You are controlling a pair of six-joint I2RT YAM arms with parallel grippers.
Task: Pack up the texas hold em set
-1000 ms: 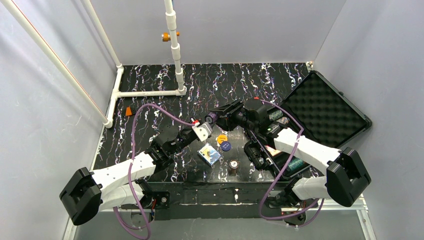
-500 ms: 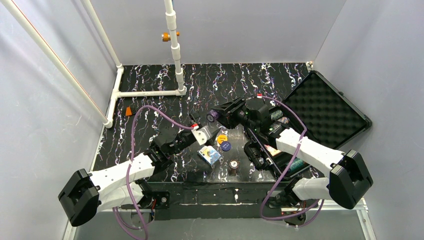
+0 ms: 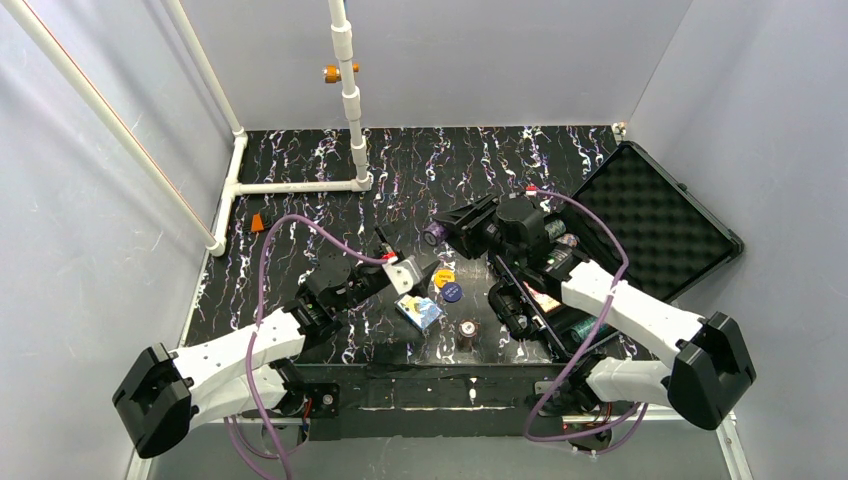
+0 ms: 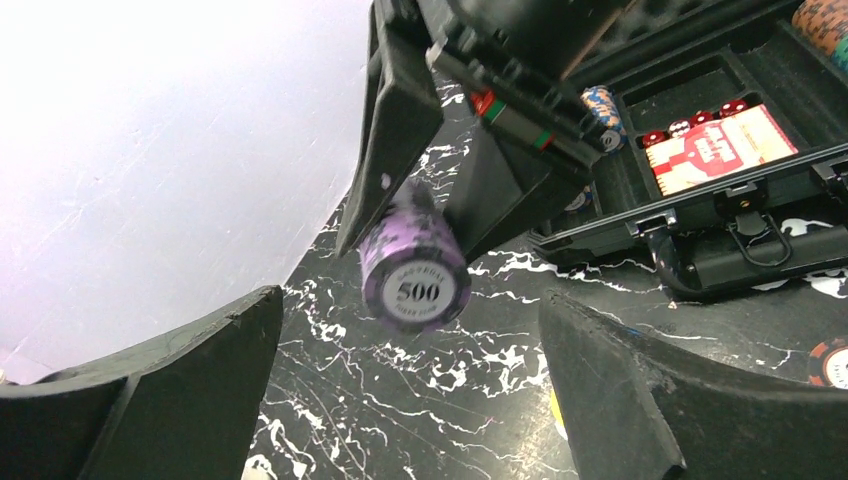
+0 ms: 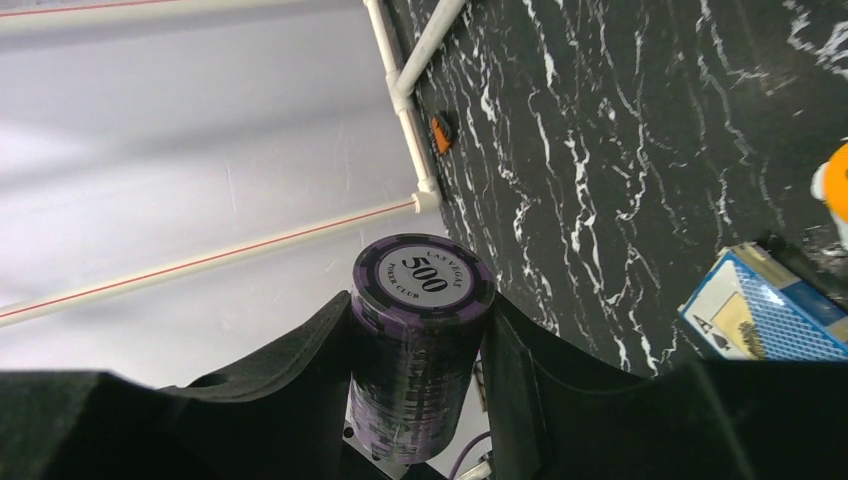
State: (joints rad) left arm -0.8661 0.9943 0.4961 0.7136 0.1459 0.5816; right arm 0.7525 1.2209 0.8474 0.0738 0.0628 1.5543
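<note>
My right gripper [image 3: 442,231] is shut on a stack of purple 500 chips [image 3: 431,236], held lying sideways above the table's middle; its two fingers clamp the stack [image 5: 422,340] at the sides. My left gripper [image 3: 411,263] stands open just short of that stack [image 4: 413,268], nothing between its fingers [image 4: 150,400]. The black case [image 3: 650,212] lies open at the right, with a red card deck [image 4: 720,148] and red dice [image 4: 690,125] in its tray. On the table lie a blue deck [image 3: 420,310], a yellow button [image 3: 443,277] and a blue button [image 3: 452,292].
A short chip stack [image 3: 467,330] stands near the front edge. White pipes [image 3: 300,186] lie at the back left and a white post [image 3: 350,95] rises behind. A small orange piece [image 3: 258,222] lies by the left pipe.
My left gripper has opened wide and drawn back toward the lower left. The purple stack stays in my right gripper, which has shifted slightly right.
</note>
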